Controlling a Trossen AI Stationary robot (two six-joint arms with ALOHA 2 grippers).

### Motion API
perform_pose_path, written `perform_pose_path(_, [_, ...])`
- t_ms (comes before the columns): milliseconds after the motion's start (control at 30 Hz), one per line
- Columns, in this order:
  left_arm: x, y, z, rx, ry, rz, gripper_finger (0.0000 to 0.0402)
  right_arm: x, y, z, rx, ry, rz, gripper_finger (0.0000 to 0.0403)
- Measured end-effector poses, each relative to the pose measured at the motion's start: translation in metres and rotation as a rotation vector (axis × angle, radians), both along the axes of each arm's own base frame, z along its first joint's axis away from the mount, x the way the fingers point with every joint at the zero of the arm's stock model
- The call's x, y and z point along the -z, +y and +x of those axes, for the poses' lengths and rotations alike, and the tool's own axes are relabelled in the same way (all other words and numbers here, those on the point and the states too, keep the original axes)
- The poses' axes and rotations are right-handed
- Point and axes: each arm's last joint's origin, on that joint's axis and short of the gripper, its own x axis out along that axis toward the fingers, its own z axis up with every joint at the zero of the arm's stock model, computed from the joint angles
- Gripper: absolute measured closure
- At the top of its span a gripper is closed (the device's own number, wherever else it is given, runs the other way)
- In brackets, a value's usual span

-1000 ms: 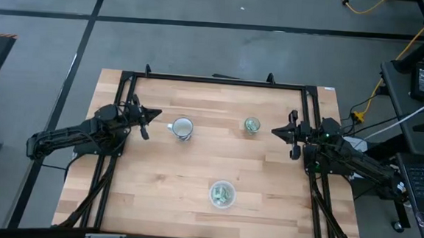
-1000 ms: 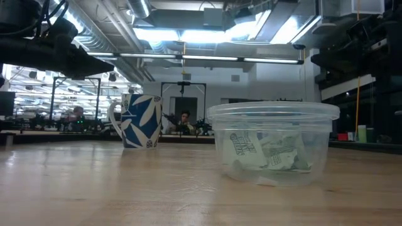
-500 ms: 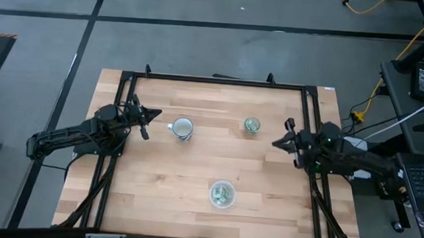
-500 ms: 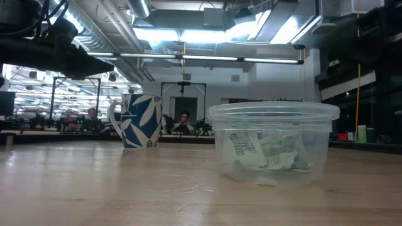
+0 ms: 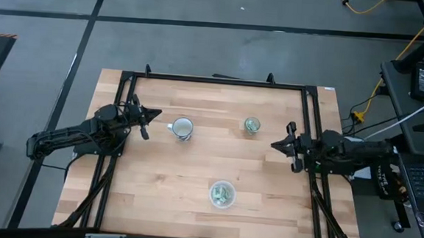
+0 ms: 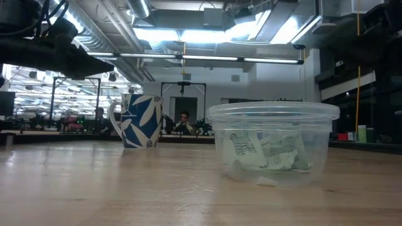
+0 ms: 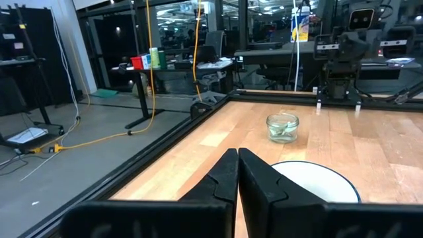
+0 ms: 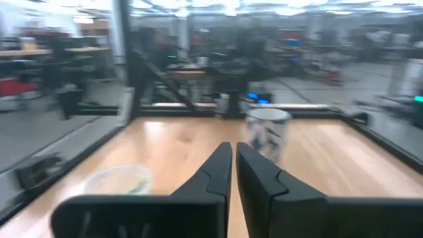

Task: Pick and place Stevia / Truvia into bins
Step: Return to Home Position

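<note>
As right end effector (image 5: 278,145) hangs with fingers pressed together, empty, at bench (image 5: 194,162) right edge, retract it level and slow, clear of frame rail (image 5: 305,102). Left end effector (image 5: 150,116) likewise closed, empty, beside mug (image 5: 183,127). Sachets (image 6: 244,149) lie in container (image 6: 273,113); more in glass cup (image 5: 251,125). Bench middle gives open room.

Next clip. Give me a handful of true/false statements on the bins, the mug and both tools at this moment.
1. The round clear container holds green-and-white packets. True.
2. The glass cup is empty. False: it holds packets too.
3. The mug lies on its side. False: it stands upright.
4. The right tool grips a packet. False: it is shut on nothing, by the right side of the table.
5. The left tool is shut, pointing at the mug. True.
</note>
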Motion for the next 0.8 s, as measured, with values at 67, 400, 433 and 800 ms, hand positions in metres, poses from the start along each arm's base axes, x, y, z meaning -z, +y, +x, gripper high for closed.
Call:
perform_pose_path(67, [0.0000,0.0000,0.0000,0.000,0.000,0.000,0.0396,0.0006,0.0013,-0.0001,0.065,0.007,0.008,0.0375])
perform_pose_path(400, [0.0000,0.0000,0.0000,0.000,0.000,0.000,0.0398,0.0029,0.0038,-0.0001,0.023,0.026,-0.044,0.0375])
perform_pose_path(433, [0.0000,0.0000,0.0000,0.000,0.000,0.000,0.0398,0.0029,0.0038,-0.0001,0.023,0.026,-0.043,0.0375])
perform_pose_path(800, [0.0000,0.0000,0.0000,0.000,0.000,0.000,0.0396,0.0031,0.0037,0.0000,0.024,0.028,-0.043,0.0375])
